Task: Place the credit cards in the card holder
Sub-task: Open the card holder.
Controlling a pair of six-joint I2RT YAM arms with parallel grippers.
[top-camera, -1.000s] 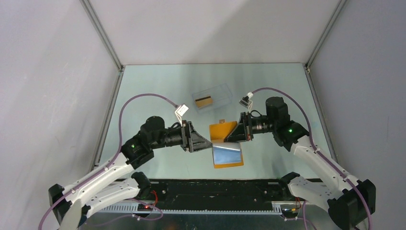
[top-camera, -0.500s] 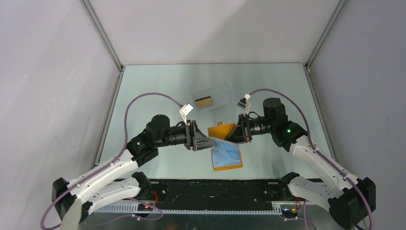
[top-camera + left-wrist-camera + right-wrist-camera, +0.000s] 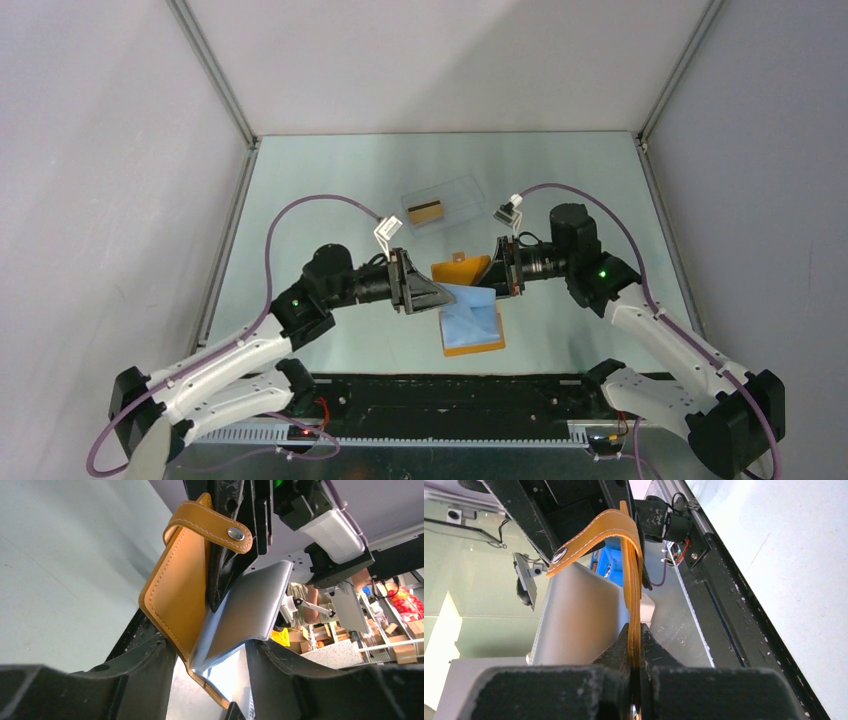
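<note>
One card (image 3: pixel 425 211), gold with a dark stripe, lying inside the clear box (image 3: pixel 441 205) on the surface (image 3: pixel 300 200), well beyond both claws. Holder (image 3: pixel 472 312) spread open between the two claws, blue-grey pockets facing up. Right claw (image 3: pixel 635 630) clenched on the holder's orange flap, flap raised edge-on. Left claw (image 3: pixel 210 662) unclenched, fingers astride the holder's fold, grey leaf between them, a gap showing beside one finger. Snap strap (image 3: pixel 220 527) curling over just ahead of the left claw, against the right claw's fingers.
</note>
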